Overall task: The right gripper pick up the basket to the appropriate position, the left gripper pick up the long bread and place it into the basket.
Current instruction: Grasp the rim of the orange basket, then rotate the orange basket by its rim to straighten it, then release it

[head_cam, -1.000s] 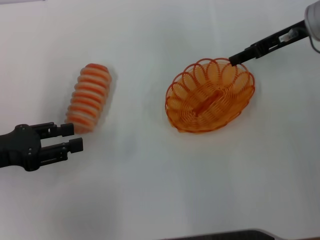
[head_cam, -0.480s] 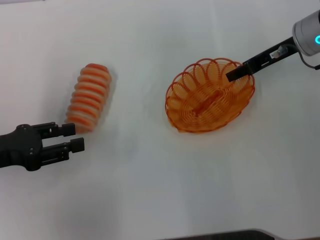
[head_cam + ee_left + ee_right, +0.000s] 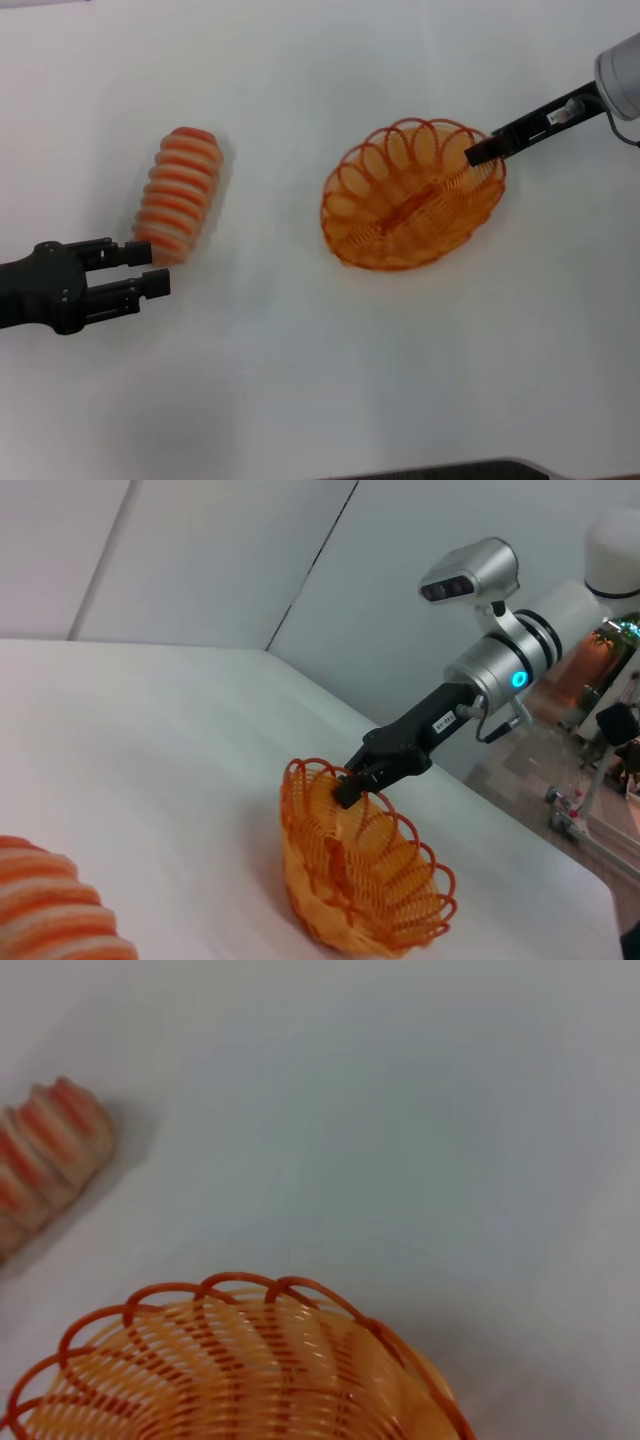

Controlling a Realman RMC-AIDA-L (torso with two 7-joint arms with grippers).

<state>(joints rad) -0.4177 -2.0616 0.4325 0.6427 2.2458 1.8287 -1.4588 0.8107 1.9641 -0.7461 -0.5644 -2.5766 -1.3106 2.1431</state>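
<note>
Gripping the looped far-right rim of the oval orange wire basket (image 3: pixel 413 196), the black right gripper (image 3: pixel 483 150) is pinched shut on it; the basket's long axis runs diagonally, near-left to far-right. Well off to the left, the striped orange-and-cream long bread (image 3: pixel 178 192) lies pointing mostly away, with the black left gripper (image 3: pixel 142 269) spread apart just beside its near end.

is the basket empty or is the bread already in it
Empty. Only the wire base shows inside the basket, held at its rim by the right end effector. The long bread lies apart on the table, beside the open left end effector.
</note>
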